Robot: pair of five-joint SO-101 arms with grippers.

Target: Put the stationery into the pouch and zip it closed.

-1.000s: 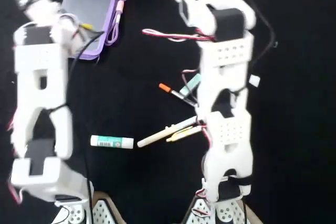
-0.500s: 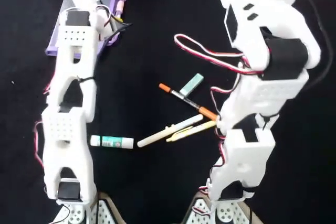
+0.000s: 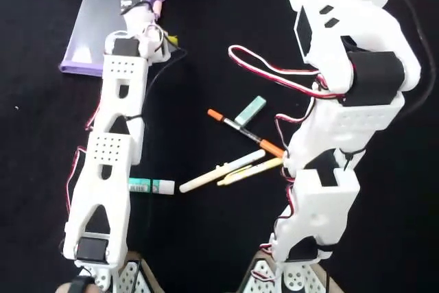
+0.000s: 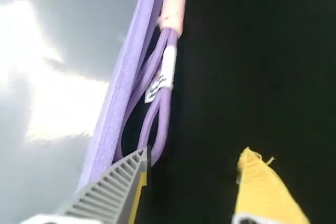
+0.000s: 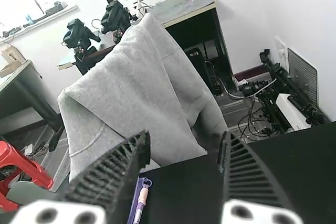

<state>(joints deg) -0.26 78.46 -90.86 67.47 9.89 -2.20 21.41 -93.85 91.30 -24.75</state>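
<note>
High view puts the purple pouch (image 3: 86,29) at the far left of the desk (image 3: 199,66). The stationery lies well apart from it, mid-desk: an orange-capped pen (image 3: 236,127), a mint bar (image 3: 250,109), two pale pens (image 3: 221,171) and what looks like a glue stick (image 3: 154,185). The left pincer (image 4: 191,182) gapes wide and empty beside the pouch's strap loop (image 4: 160,98). The right pincer (image 5: 181,177) is partly open, empty, raised off the desk.

We see the left arm (image 3: 116,121) stretched across the black worktop (image 3: 199,53) to the purple pouch (image 3: 92,29). A glue stick (image 3: 158,185) lies partly under that arm. An orange-tipped pen (image 3: 236,126), a mint-green block (image 3: 250,109), a cream pen (image 3: 218,172) and a yellow pen (image 3: 248,171) cluster beside the right arm (image 3: 343,101).
</note>
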